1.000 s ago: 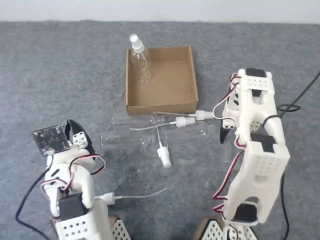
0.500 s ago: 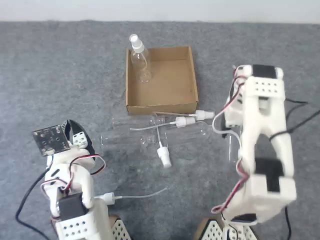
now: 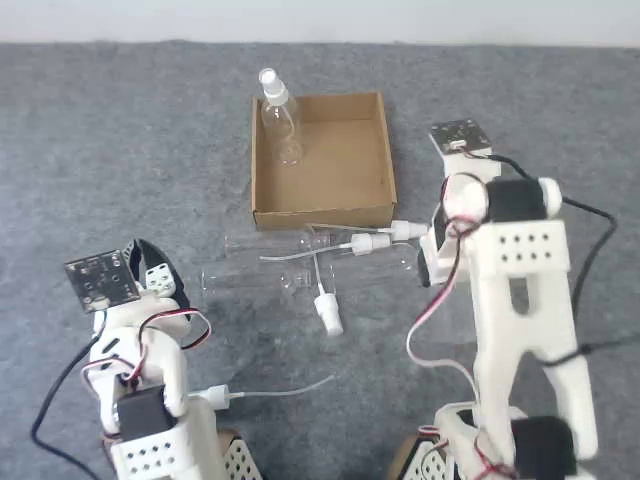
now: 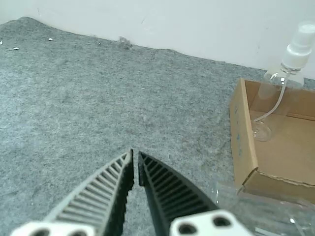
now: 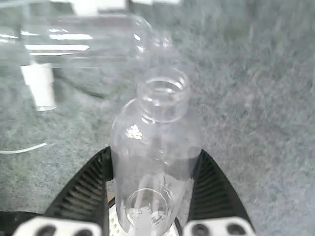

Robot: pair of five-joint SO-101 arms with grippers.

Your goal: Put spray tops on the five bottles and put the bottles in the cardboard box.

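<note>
My right gripper [image 5: 153, 157] is shut on a clear, open-necked bottle [image 5: 155, 142], held just right of the lying bottles. In the high view the right gripper [image 3: 428, 268] sits in front of the cardboard box's [image 3: 385, 150] near right corner. One bottle with a spray top [image 3: 280, 120] stands in the box's back left corner. Three clear bottles [image 3: 260, 275] [image 3: 385, 262] lie in front of the box, with loose spray tops [image 3: 328, 312] [image 3: 375, 243] among them. My left gripper [image 4: 136, 156] is shut and empty at the near left [image 3: 160, 275].
Another spray top with a long tube [image 3: 215, 395] lies near the left arm's base. The right wrist view shows a lying bottle [image 5: 83, 44] and a white spray top [image 5: 39, 86] beyond the held bottle. Grey carpet stretches bare to the left of the box [image 4: 243, 142].
The right arm has reared up and swung over the last second, bringing the clear bottle up off the carpet in its gripper. The left arm has not moved.
</note>
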